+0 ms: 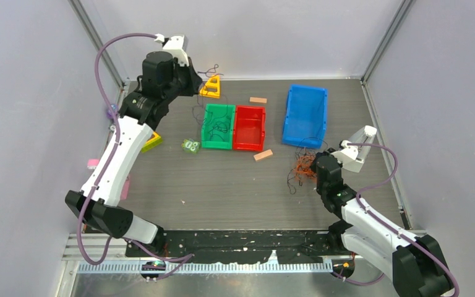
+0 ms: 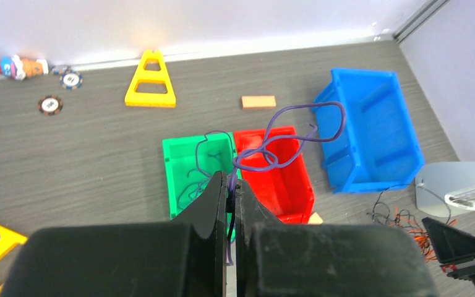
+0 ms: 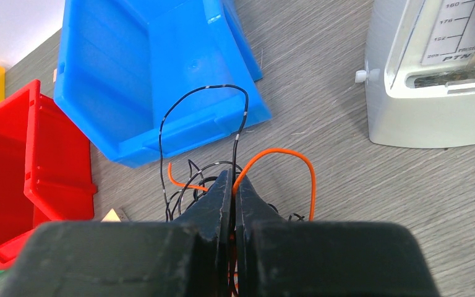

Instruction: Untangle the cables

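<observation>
Top view: the left gripper is up high at 11 o'clock, near a yellow triangle. The right arm reaches to 4 o'clock, down into the clump of orange and black cables. Some dark cables lie in the green bin, next to the red bin.

Left wrist view: the left gripper's fingers are pinched shut on one purple cable. It curls up in loops over the red and blue bins. The clump is at 4 o'clock.

Right wrist view: the right gripper is pinched shut on cables at the top of the clump. A black loop and an orange loop stick out of it, at 6 o'clock from the blue bin. A white box stands at 2 o'clock.

I think only a little is done. A few cables are apart, but the clump is one big knot, so most of the work is left.

The table is dark grey wood with thin lines. Pale walls stand on three sides
</observation>
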Controlling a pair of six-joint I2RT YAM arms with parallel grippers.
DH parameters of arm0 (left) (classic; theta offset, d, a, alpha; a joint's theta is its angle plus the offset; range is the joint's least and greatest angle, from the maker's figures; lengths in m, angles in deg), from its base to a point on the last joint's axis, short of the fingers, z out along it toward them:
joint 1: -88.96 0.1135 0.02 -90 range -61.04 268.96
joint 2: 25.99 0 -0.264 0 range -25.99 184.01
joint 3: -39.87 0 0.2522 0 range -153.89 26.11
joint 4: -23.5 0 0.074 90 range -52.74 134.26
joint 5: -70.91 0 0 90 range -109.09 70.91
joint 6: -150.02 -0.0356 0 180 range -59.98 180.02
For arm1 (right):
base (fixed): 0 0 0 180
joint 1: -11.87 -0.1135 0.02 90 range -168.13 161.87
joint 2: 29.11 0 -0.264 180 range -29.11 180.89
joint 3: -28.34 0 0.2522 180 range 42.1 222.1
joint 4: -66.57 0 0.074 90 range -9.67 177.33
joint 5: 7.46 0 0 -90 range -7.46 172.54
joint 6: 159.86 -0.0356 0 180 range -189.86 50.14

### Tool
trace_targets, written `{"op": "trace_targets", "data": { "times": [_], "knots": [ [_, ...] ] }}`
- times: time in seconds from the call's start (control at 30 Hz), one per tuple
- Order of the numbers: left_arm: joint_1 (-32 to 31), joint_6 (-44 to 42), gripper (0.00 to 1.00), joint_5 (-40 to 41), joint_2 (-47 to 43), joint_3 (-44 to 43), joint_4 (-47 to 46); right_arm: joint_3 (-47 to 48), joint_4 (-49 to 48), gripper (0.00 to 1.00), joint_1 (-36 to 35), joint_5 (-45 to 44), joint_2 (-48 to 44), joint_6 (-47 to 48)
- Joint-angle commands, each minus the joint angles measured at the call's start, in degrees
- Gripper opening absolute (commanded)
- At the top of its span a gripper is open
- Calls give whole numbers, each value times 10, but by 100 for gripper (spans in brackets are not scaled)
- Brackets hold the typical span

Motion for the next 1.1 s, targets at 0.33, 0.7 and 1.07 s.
{"op": "trace_targets", "data": {
  "times": [0.33,0.7,1.07],
  "knots": [
    [-2,28,0,-73,72,-48,-76,5,-26,5,2,-6,1,9],
    [-2,57,0,-17,48,123,-226,6,-25,5,2,-7,1,10],
    [-2,65,0,26,17,288,-300,6,-26,5,2,-5,4,9]
  ]
}}
